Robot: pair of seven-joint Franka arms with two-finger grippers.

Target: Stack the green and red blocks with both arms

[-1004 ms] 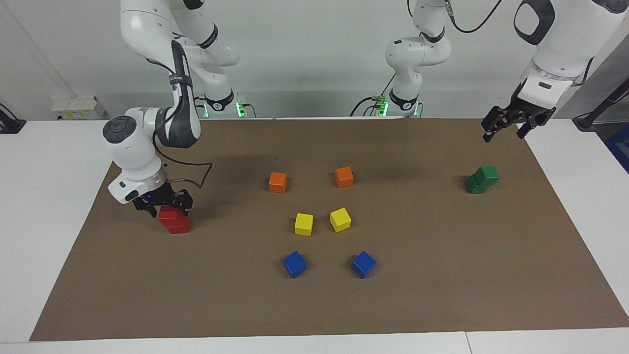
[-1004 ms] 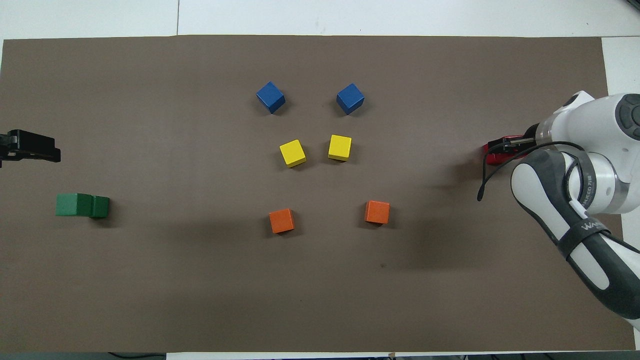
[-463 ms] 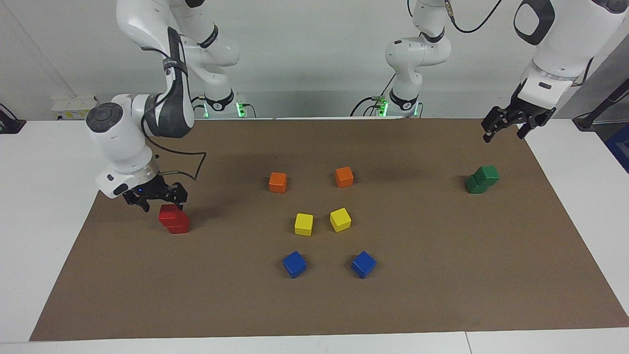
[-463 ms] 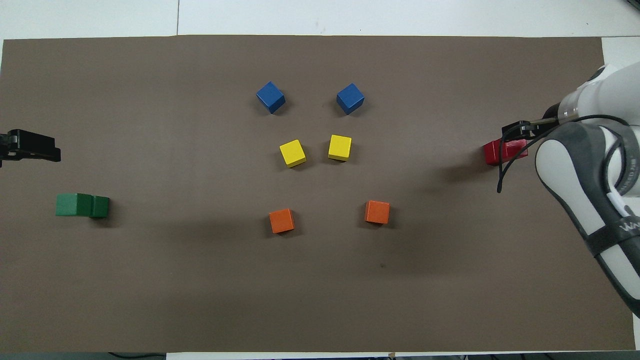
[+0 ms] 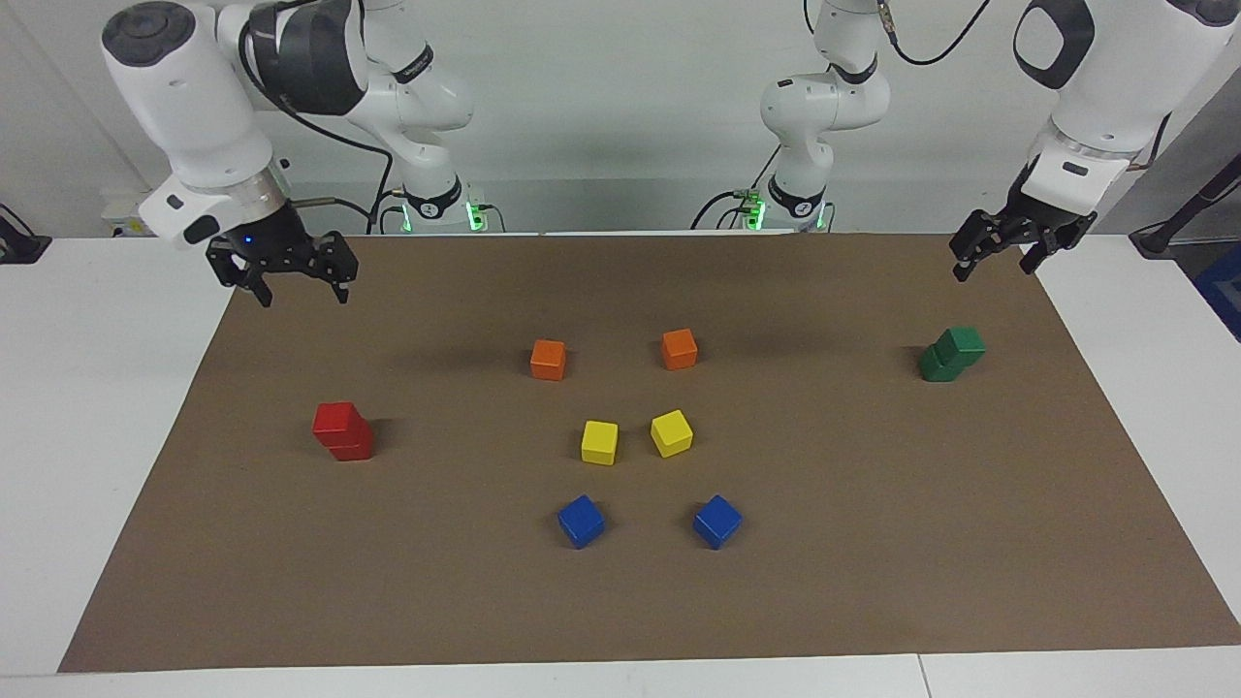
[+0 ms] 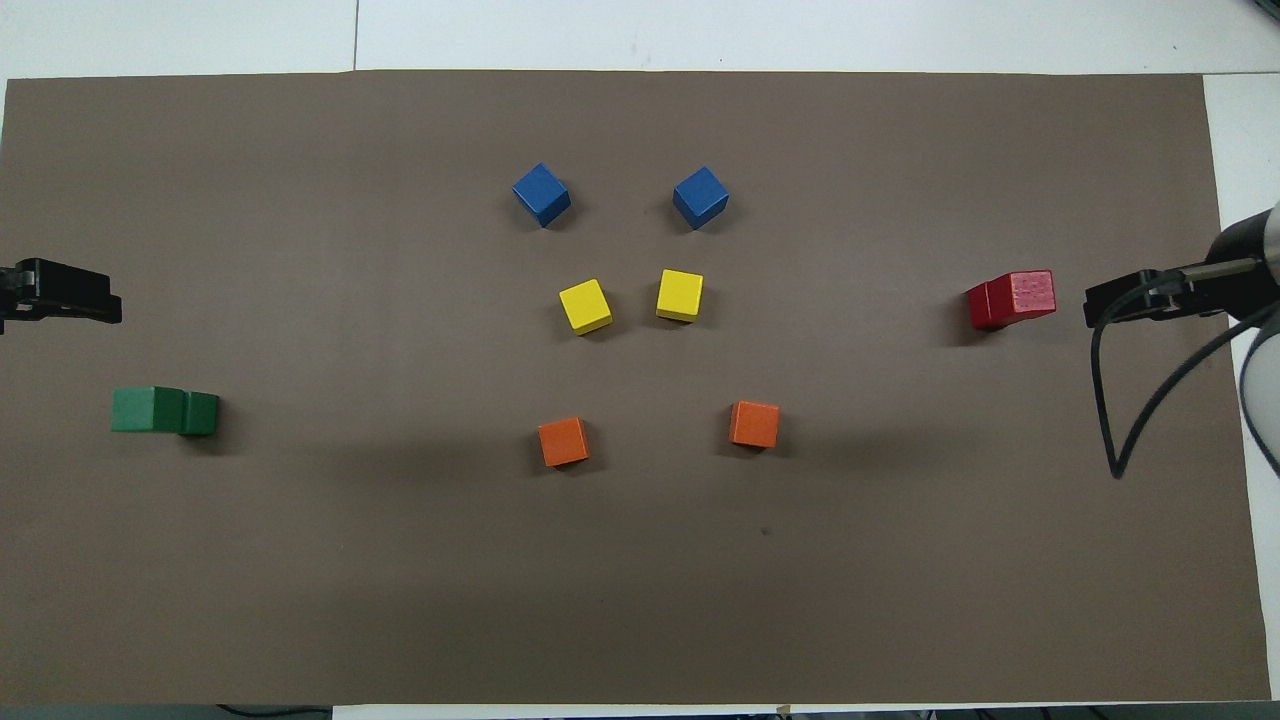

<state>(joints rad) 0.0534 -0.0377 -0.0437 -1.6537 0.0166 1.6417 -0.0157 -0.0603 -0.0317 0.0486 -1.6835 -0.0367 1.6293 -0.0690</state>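
Note:
Two red cubes stand stacked [image 5: 341, 431] on the brown mat toward the right arm's end; the stack also shows in the overhead view [image 6: 1010, 298]. Two dark green cubes stand stacked, the upper one offset [image 5: 951, 353], toward the left arm's end; they also show in the overhead view [image 6: 165, 410]. My right gripper [image 5: 301, 291] is open and empty, raised well above the mat and clear of the red stack; it also shows in the overhead view [image 6: 1140, 298]. My left gripper [image 5: 994, 269] is open and empty, waiting raised over the mat's edge, apart from the green stack; it also shows in the overhead view [image 6: 60, 293].
In the mat's middle stand two orange cubes [image 5: 548, 359] [image 5: 679, 349], two yellow cubes [image 5: 599, 442] [image 5: 671, 432] and two blue cubes [image 5: 581, 521] [image 5: 717, 521], in pairs, the blue ones farthest from the robots. White table [image 5: 97, 407] surrounds the mat.
My right gripper has let go of the top red cube and risen up and away from the red stack toward its base. The stack stays. The left arm has not moved.

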